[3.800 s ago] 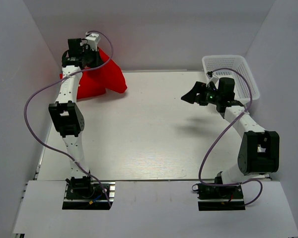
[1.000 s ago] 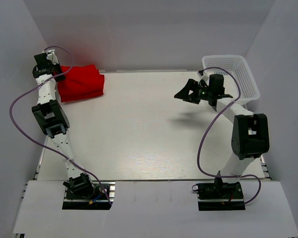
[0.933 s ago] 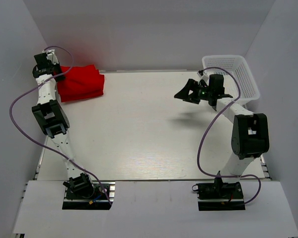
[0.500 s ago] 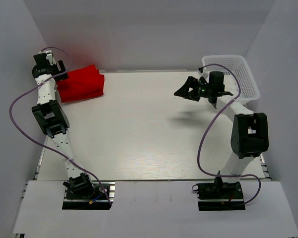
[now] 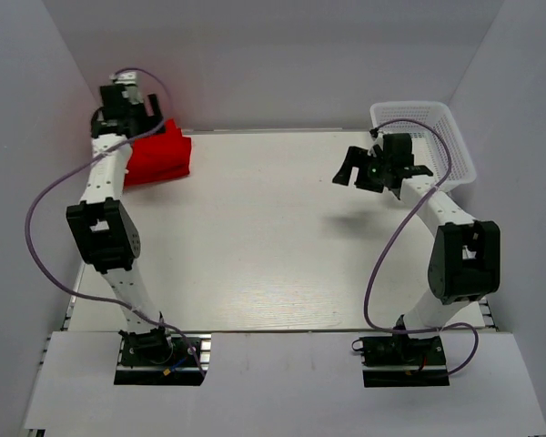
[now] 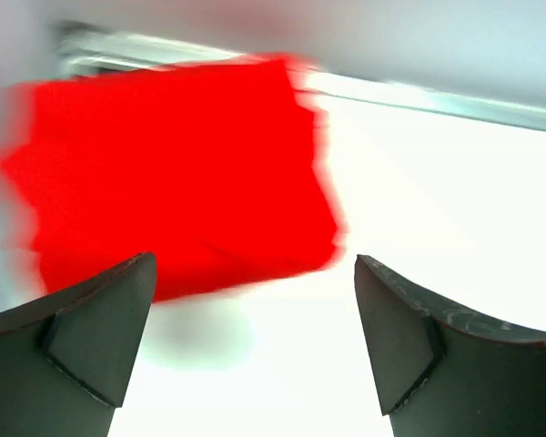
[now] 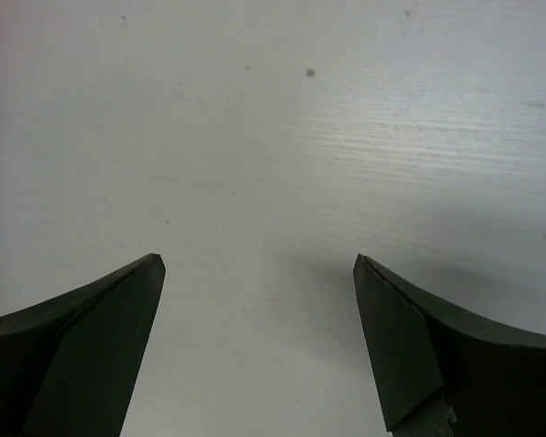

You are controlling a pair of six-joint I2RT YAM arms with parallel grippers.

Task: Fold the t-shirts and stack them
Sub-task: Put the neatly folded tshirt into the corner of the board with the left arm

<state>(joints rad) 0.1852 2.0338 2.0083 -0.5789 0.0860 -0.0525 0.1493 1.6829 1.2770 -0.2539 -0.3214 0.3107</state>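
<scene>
From above: the left gripper (image 5: pixel 144 118) hangs over the red t-shirts (image 5: pixel 159 157), a folded heap in the far left corner of the table (image 5: pixel 255 246). The right gripper (image 5: pixel 353 167) floats above bare board, near the white basket (image 5: pixel 455 146). There's plenty of open tabletop between them.

Left wrist, blurred: fingers (image 6: pixel 82 337) spread wide, gripping nothing, with the red heap beyond them by the back edge.

Right wrist: fingers (image 7: pixel 419 346) wide apart too, empty. Bare table below, and a red sliver at the top left corner.
</scene>
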